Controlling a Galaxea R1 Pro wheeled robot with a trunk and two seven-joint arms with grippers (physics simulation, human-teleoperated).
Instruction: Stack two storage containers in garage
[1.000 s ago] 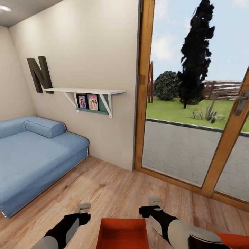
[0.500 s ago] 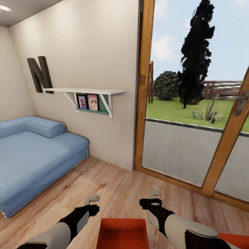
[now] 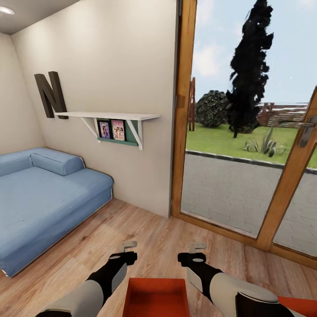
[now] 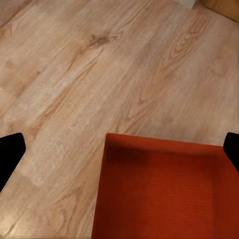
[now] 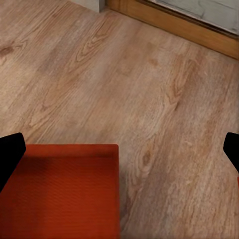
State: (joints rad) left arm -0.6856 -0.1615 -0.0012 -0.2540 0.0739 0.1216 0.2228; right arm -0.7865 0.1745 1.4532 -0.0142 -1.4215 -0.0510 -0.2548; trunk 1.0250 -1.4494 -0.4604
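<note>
Risk is judged to lie in a lopsided grasp: if only one thin wall is caught, the orange-red container [image 3: 156, 297] could tip. It is seen on the wood-plank floor [image 3: 145, 237], between and just below the left gripper [image 3: 128, 245] and right gripper [image 3: 196, 247]. Both grippers are held spread apart, empty.

My head camera looks forward and down across a wood floor [image 3: 145, 237] toward a glass door [image 3: 246, 145]. Both my wrist cameras look steeply down, close over one orange bin [image 4: 159, 191] between each set of jaws, sharing it and the floor.
</note>
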